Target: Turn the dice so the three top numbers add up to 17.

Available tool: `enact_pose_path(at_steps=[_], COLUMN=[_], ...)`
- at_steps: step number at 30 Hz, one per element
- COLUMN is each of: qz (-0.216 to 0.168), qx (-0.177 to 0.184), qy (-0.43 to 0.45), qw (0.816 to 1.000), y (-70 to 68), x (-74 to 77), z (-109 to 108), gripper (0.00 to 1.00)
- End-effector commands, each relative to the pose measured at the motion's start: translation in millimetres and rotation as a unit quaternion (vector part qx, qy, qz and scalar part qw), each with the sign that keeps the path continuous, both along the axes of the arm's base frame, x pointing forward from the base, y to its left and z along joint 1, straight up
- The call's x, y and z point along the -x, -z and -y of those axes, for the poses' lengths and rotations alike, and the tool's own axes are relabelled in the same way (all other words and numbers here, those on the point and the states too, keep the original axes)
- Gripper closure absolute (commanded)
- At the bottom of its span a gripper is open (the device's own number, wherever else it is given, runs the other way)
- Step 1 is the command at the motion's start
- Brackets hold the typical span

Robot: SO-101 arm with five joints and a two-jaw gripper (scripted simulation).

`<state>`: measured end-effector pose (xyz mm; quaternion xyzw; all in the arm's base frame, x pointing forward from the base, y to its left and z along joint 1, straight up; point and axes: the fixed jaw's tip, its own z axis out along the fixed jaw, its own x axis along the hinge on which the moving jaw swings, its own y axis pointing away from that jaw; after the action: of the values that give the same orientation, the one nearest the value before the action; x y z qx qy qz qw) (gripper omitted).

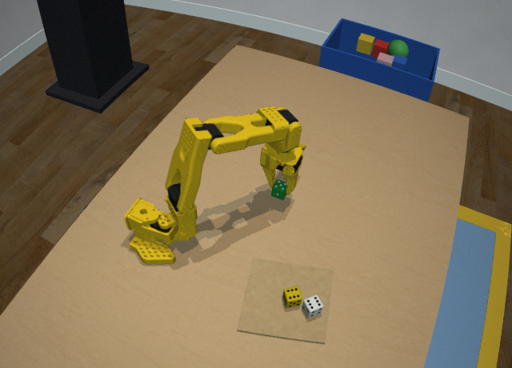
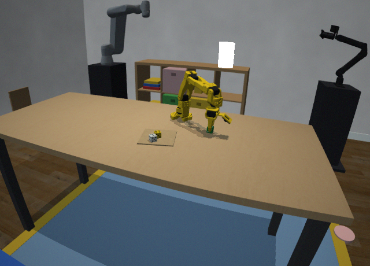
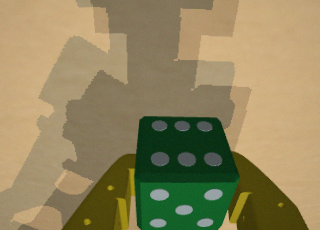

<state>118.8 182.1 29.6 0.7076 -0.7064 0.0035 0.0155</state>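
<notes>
The green die (image 1: 278, 191) (image 2: 207, 130) (image 3: 186, 142) is between the jaws of my gripper (image 1: 282, 187) (image 2: 210, 128) (image 3: 183, 197), which is shut on it. It is off the mat, at or just above the table top. Its upper face shows five; the darker side in the wrist view shows six. The yellow die (image 1: 293, 297) (image 2: 157, 134) lies flat on the mat (image 1: 262, 286) (image 2: 167, 137) with six on top. The white die (image 1: 312, 305) (image 2: 152, 137) lies close beside it on the mat, also six up. The mat lies flat.
The wooden table (image 1: 372, 182) (image 2: 239, 164) carries the arm's base (image 1: 153, 250) (image 2: 180, 116), to the left of the gripper in the top view. A blue bin (image 1: 372, 74) of toys stands beyond the table's far edge.
</notes>
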Motion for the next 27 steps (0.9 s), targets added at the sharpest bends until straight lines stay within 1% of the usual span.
enact_pose_path(at_steps=[1, 5, 8, 19, 23, 27], qz=[0.022, 0.022, 0.022, 0.022, 0.023, 0.024], qx=[-0.034, -0.034, -0.034, -0.034, -0.033, -0.032], qy=[0.001, 0.001, 0.001, 0.004, 0.022, 0.061], qw=[0.999, 0.999, 0.999, 0.999, 0.999, 0.997], y=[-24.8, -34.6, -39.0, -40.7, -40.7, -40.5], x=[-4.7, -3.0, -2.1, -2.7, -8.6, -20.7], z=[-8, -7, -6, -5, 0, 13], gripper=[1.00, 1.00, 1.00, 1.00, 1.00, 1.00])
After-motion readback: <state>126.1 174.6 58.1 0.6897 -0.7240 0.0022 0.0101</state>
